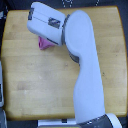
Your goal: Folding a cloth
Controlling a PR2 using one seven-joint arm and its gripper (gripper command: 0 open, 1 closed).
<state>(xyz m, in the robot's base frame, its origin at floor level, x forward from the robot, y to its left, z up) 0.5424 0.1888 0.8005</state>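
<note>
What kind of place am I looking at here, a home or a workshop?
Probably a robot lab: a bare wooden tabletop seen from above, a big white robot arm reaching over it, and one small pink cloth.

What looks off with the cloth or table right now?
Nothing is clearly wrong. The arm covers most of the pink cloth; only a small corner shows on the wooden table, so its lay can't be judged. The gripper fingers are hidden.

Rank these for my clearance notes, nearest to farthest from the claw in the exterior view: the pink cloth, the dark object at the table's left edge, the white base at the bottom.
The claw's tips are hidden, so I judge from the wrist.
1. Pink cloth, just below it.
2. Dark object, lower left edge.
3. White base, bottom.
</note>
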